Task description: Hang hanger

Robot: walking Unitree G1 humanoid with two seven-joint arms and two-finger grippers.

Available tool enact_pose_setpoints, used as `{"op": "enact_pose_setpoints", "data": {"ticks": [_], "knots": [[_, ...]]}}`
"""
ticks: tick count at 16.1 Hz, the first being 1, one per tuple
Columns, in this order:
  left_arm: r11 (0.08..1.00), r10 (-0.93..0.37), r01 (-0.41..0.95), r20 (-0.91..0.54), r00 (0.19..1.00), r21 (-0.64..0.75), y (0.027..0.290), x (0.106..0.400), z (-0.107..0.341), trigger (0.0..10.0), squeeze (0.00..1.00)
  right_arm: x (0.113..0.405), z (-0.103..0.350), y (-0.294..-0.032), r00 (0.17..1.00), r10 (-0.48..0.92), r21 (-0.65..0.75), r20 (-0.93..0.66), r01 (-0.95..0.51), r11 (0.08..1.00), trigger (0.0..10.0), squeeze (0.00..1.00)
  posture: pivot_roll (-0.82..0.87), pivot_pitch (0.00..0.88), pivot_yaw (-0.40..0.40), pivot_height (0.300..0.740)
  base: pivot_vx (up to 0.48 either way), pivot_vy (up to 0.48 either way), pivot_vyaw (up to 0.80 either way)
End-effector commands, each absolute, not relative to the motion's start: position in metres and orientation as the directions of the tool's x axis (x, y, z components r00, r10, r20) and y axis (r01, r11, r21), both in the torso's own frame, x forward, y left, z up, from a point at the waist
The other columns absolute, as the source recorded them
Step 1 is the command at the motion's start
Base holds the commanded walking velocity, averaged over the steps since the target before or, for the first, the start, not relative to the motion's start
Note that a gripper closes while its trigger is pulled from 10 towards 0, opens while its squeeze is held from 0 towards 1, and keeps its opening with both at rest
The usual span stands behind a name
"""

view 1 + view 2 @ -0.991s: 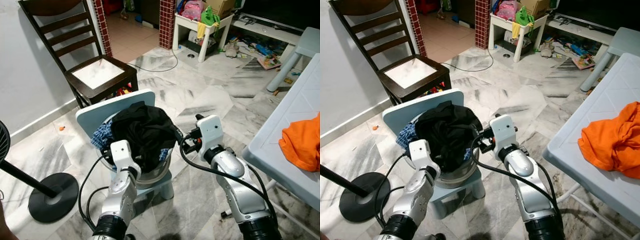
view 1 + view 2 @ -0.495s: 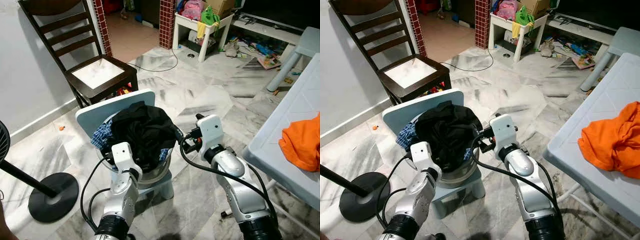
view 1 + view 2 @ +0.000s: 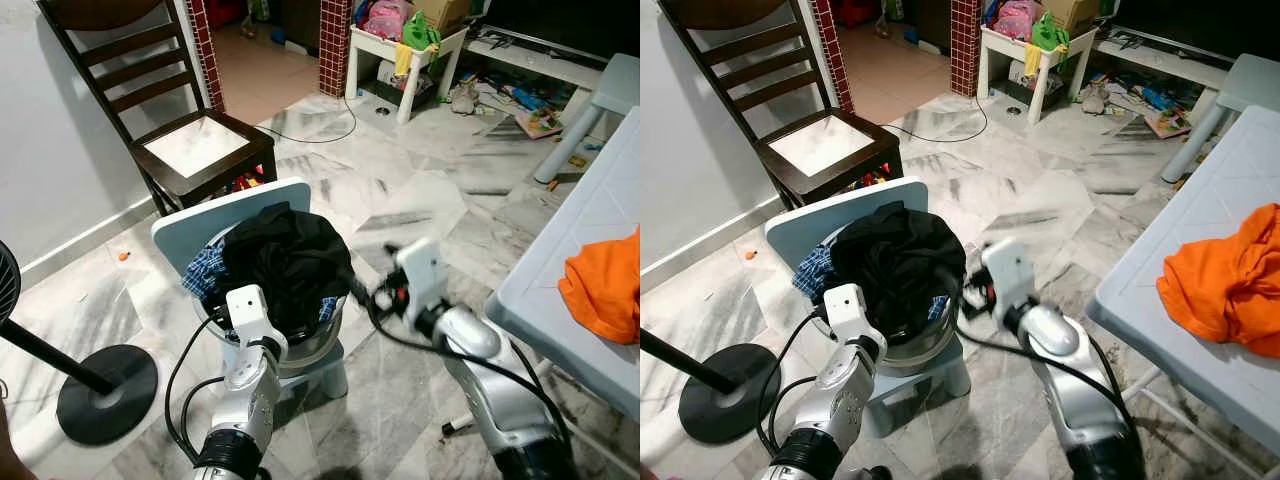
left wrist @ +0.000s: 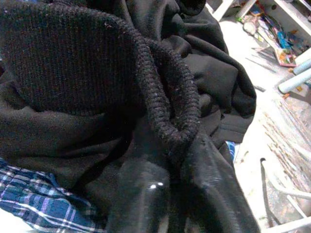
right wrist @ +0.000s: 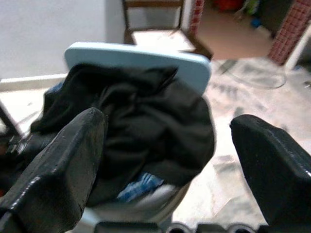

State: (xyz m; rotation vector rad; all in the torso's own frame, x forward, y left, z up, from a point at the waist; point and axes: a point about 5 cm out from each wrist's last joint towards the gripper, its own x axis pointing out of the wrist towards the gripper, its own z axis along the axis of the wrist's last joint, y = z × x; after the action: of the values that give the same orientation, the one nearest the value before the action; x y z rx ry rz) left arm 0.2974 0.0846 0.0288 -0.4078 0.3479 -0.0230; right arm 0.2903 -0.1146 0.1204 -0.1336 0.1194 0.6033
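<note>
Marble floor (image 3: pixel 400 190), small blue chair (image 3: pixel 200 225): no hanger visible, hanging seemingly not begun. Black garment (image 3: pixel 290 265) heaps in basin (image 3: pixel 910 352). Left claw (image 4: pixel 165 194) pinches its knit cuff; right claw (image 5: pixel 165 145) gapes beside.

No text, label, brand, number or sign can be read in any of the views.
</note>
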Motion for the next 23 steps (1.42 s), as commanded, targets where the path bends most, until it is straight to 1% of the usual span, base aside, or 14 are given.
{"op": "enact_pose_setpoints", "data": {"ticks": [1, 5, 7, 10, 11, 12, 13, 14, 16, 19, 20, 21, 22, 23], "knots": [[0.919, -0.097, -0.045, -0.335, 0.937, -0.392, 0.081, 0.296, 0.027, 0.0, 0.0, 0.289, 0.125, -0.113, 0.806, 0.576, -0.085, -0.137, -0.589, 0.804, 10.0, 0.0, -0.11, 0.111, 0.008, 0.74, 0.0, 0.0, 0.0], [0.928, -0.078, -0.051, -0.327, 0.942, -0.369, 0.084, 0.297, 0.027, 0.0, 0.0, 0.288, 0.121, -0.118, 0.784, 0.594, -0.099, -0.177, -0.615, 0.782, 10.0, 0.0, -0.12, 0.112, 0.008, 0.74, 0.0, 0.0, 0.0], [0.954, -0.09, -0.004, -0.299, 0.95, -0.301, 0.085, 0.299, 0.031, 0.0, 0.0, 0.287, 0.12, -0.116, 0.783, 0.596, -0.096, -0.179, -0.617, 0.781, 10.0, 0.0, -0.12, 0.106, 0.014, 0.74, 0.0, 0.0, 0.0], [0.976, -0.213, 0.2, -0.222, 0.951, -0.081, 0.087, 0.304, 0.049, 0.0, 0.0, 0.286, 0.117, -0.117, 0.789, 0.587, -0.103, -0.179, -0.609, 0.787, 10.0, 0.0, -0.1, 0.091, 0.032, 0.74, 0.0, 0.0, 0.0], [0.971, -0.239, 0.236, -0.212, 0.948, -0.04, 0.091, 0.304, 0.054, 0.0, 0.0, 0.286, 0.116, -0.117, 0.793, 0.582, -0.1, -0.178, -0.603, 0.791, 10.0, 0.0, -0.09, 0.082, 0.039, 0.74, 0.0, 0.0, 0.0], [0.962, -0.259, 0.271, -0.204, 0.944, 0.031, 0.109, 0.304, 0.063, 0.0, 0.0, 0.288, 0.113, -0.115, 0.798, 0.576, -0.096, -0.176, -0.597, 0.797, 10.0, 0.0, -0.07, 0.071, 0.05, 0.74, 0.0, 0.0, 0.0], [0.957, -0.265, 0.282, -0.205, 0.942, 0.061, 0.118, 0.304, 0.067, 0.0, 0.0, 0.288, 0.113, -0.114, 0.8, 0.574, -0.093, -0.173, -0.594, 0.799, 10.0, 0.0, -0.06, 0.063, 0.056, 0.74, 0.0, 0.0, 0.0], [0.941, -0.292, 0.319, -0.208, 0.933, 0.111, 0.128, 0.303, 0.074, 0.0, 0.0, 0.29, 0.112, -0.111, 0.804, 0.572, -0.089, -0.166, -0.589, 0.803, 10.0, 0.0, -0.05, 0.052, 0.066, 0.74, 0.0, 0.0, 0.0], [0.901, -0.36, 0.403, -0.241, 0.901, 0.159, 0.134, 0.297, 0.083, 0.0, 0.0, 0.293, 0.11, -0.11, 0.809, 0.566, -0.086, -0.159, -0.582, 0.809, 10.0, 0.0, -0.02, 0.03, 0.081, 0.74, 0.0, 0.0, 0.0], [0.774, -0.515, 0.581, -0.284, 0.809, 0.252, 0.137, 0.285, 0.106, 0.0, 0.0, 0.298, 0.107, -0.109, 0.823, 0.548, -0.088, -0.148, -0.563, 0.822, 10.0, 0.0, 0.0, 0.0, 0.098, 0.74, 0.0, 0.0, 0.0], [0.707, -0.557, 0.626, -0.287, 0.779, 0.33, 0.141, 0.286, 0.125, 0.0, 0.0, 0.302, 0.106, -0.109, 0.832, 0.537, -0.09, -0.138, -0.551, 0.83, 10.0, 0.0, 0.02, 0.0, 0.107, 0.74, 0.0, 0.0, 0.0], [0.678, -0.567, 0.633, -0.283, 0.773, 0.373, 0.144, 0.288, 0.133, 0.0, 0.0, 0.303, 0.106, -0.109, 0.835, 0.533, -0.091, -0.133, -0.546, 0.833, 10.0, 0.0, 0.02, 0.0, 0.108, 0.74, 0.0, 0.0, 0.0], [0.657, -0.564, 0.557, -0.159, 0.81, 0.509, 0.144, 0.299, 0.16, 0.0, 0.0, 0.305, 0.106, -0.107, 0.841, 0.526, -0.092, -0.125, -0.538, 0.838, 10.0, 0.0, 0.01, 0.0, 0.113, 0.74, 0.0, 0.0, 0.0], [0.652, -0.571, 0.542, -0.126, 0.811, 0.53, 0.142, 0.3, 0.165, 0.0, 0.0, 0.305, 0.106, -0.107, 0.842, 0.525, -0.093, -0.124, -0.537, 0.838, 10.0, 0.0, 0.01, 0.0, 0.113, 0.74, 0.0, 0.0, 0.0]]}}
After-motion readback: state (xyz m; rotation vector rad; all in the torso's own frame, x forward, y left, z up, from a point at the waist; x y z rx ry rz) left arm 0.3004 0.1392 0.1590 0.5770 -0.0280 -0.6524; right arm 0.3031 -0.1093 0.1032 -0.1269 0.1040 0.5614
